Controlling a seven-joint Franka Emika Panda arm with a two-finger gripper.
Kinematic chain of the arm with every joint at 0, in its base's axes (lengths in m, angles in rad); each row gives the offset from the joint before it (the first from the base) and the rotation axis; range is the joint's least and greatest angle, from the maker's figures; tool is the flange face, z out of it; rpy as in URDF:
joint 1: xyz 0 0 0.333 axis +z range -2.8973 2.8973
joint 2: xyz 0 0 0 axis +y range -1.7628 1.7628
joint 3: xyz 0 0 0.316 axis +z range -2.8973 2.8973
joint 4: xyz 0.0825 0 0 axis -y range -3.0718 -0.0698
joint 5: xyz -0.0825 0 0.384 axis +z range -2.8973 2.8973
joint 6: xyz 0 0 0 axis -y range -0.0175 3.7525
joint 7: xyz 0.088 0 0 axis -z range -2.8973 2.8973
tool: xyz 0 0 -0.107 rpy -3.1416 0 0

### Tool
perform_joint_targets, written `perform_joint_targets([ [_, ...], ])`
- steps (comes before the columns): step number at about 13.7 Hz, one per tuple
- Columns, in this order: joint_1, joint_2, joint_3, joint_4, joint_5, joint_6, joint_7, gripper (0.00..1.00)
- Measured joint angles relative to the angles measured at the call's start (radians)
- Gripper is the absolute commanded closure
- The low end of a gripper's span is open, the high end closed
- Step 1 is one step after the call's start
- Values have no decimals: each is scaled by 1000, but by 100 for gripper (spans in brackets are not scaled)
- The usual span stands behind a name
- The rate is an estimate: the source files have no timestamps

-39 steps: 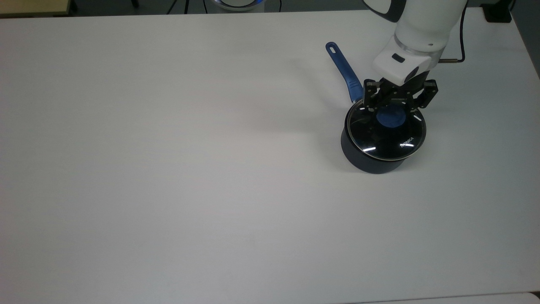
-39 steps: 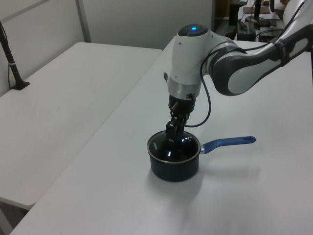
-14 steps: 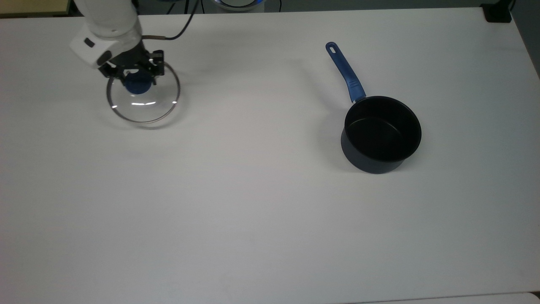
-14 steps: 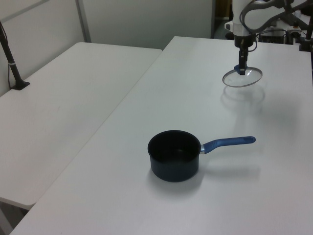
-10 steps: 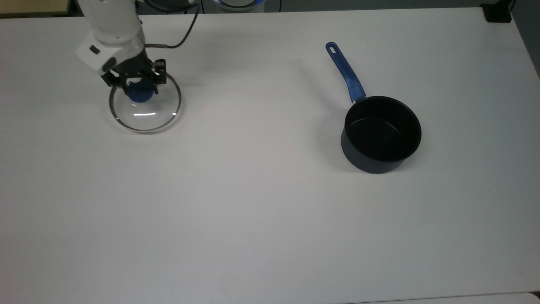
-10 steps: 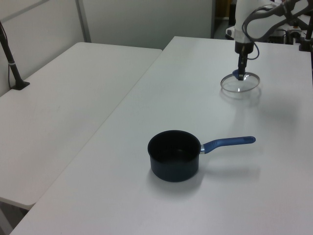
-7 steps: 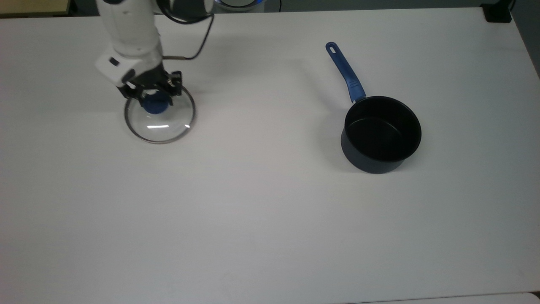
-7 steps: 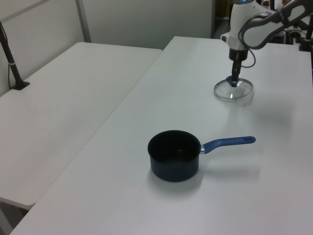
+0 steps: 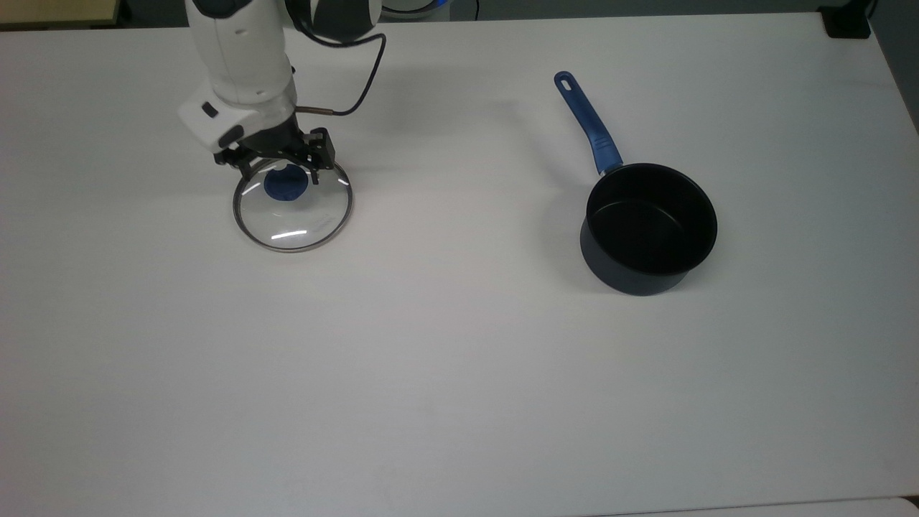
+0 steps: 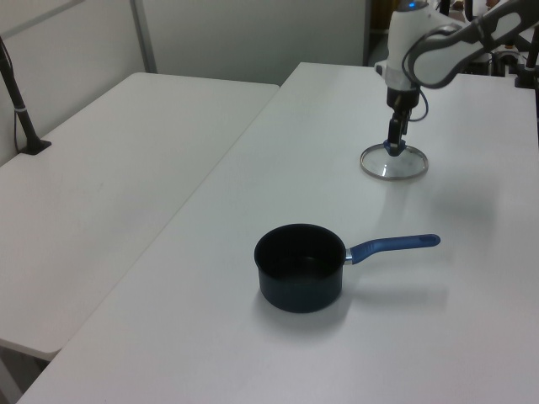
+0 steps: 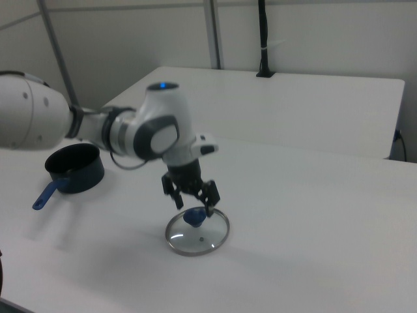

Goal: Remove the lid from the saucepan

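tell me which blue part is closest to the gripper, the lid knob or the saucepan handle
The lid's blue knob: it sits just below the open gripper in the top view. The saucepan's long blue handle lies far off toward the top view's right.

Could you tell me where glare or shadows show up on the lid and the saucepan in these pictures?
Top view: a short white streak of glare on the lid glass below its blue knob; a soft shadow on the table along the saucepan's left side. Left view: a faint shadow to the right of the saucepan, below its handle. Right view: the lid's glass reads clear, the table showing through.
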Motion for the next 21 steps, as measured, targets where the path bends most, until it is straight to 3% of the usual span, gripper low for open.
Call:
perform_joint_targets([
  [3,14,-31,14,204,1,-256,96,0],
  [6,56,-76,16,330,3,-403,177,0],
  [9,96,-144,7,355,58,-491,238,0],
  [13,224,-214,-115,353,87,-503,304,0],
  [15,268,-235,-149,352,87,-503,304,0],
  [21,302,-241,-160,349,86,-503,144,0],
])
